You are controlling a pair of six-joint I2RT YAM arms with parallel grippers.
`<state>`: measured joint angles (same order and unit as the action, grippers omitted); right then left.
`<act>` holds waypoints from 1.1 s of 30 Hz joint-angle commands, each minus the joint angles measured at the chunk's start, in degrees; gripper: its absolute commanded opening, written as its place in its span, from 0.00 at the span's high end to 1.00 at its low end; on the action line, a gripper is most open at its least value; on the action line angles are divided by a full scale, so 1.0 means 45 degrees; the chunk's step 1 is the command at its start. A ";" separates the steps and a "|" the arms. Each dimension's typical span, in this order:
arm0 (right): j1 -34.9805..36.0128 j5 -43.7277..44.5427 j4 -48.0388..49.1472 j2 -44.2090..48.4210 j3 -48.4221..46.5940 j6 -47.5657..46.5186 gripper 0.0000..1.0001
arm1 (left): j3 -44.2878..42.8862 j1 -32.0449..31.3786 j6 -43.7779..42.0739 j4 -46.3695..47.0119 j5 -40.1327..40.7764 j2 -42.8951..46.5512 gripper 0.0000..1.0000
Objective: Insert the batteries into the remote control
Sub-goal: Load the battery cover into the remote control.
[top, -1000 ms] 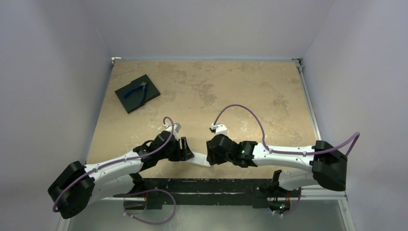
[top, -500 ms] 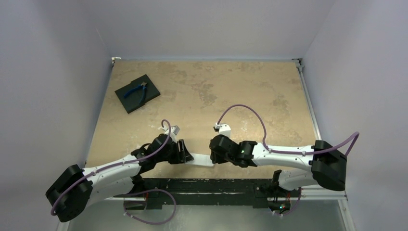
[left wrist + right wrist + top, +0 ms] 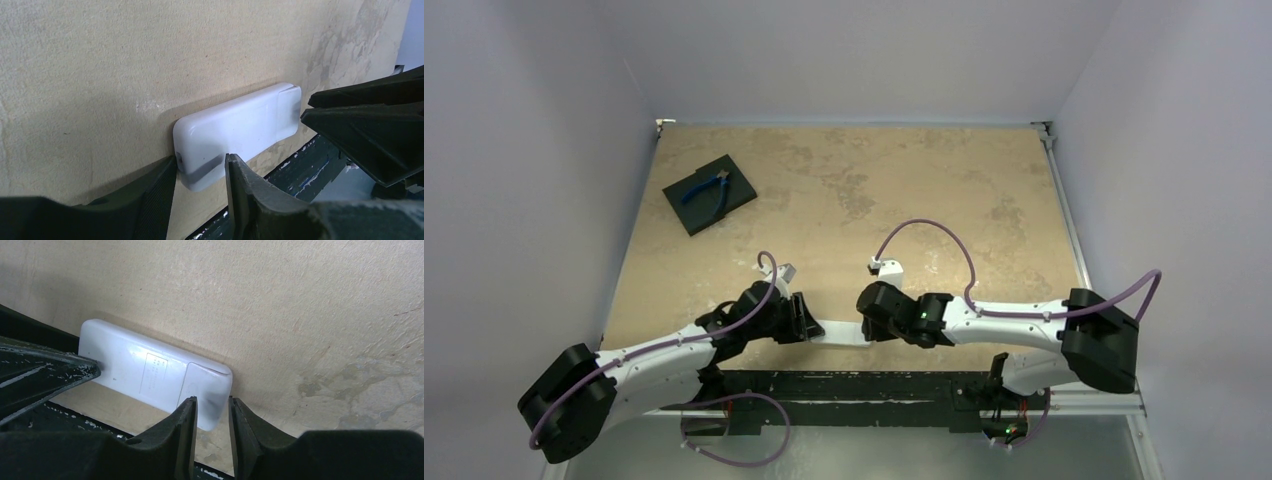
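Nearest you, at the table's [image 3: 924, 180] front edge, lies one remote control [image 3: 836, 331], plain white back showing. Its long axis runs left to right, battery-cover end toward the right arm. Both grippers are closing on it, the left gripper [image 3: 200, 175] on one end and the right gripper [image 3: 212, 412] on the other. Far back left sits one black pad [image 3: 734, 200] with one pair of blue-handled pliers [image 3: 707, 187] on it.

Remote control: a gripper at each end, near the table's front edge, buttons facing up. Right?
Not buttons up: the right wrist view shows the remote control plain white back up, with label and cover seam. Left gripper and right gripper at its ends, near the front edge of the table, is correct.
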<state>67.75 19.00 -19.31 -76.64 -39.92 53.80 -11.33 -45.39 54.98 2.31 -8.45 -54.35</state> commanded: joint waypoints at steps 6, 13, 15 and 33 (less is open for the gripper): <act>-0.0051 0.0554 0.0032 -0.0217 -0.0161 0.0388 0.65 | 0.0207 0.0027 0.0145 0.0285 -0.0149 -0.0010 0.61; -0.0069 0.0492 0.0109 -0.0400 -0.0137 0.0440 0.67 | 0.0199 0.0032 0.0165 0.0347 -0.0154 -0.0061 0.62; -0.0062 0.0463 0.0133 -0.0438 -0.0116 0.0428 0.69 | 0.0197 0.0029 0.0152 0.0366 -0.0154 -0.0071 0.63; -0.0055 -0.0137 0.0672 -0.1123 0.0448 0.0555 0.75 | 0.0125 0.0028 0.0131 0.0376 -0.0154 -0.0205 0.64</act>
<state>67.57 18.59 -18.06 -80.20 -39.77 55.07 -11.22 -45.39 55.02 2.50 -8.60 -54.76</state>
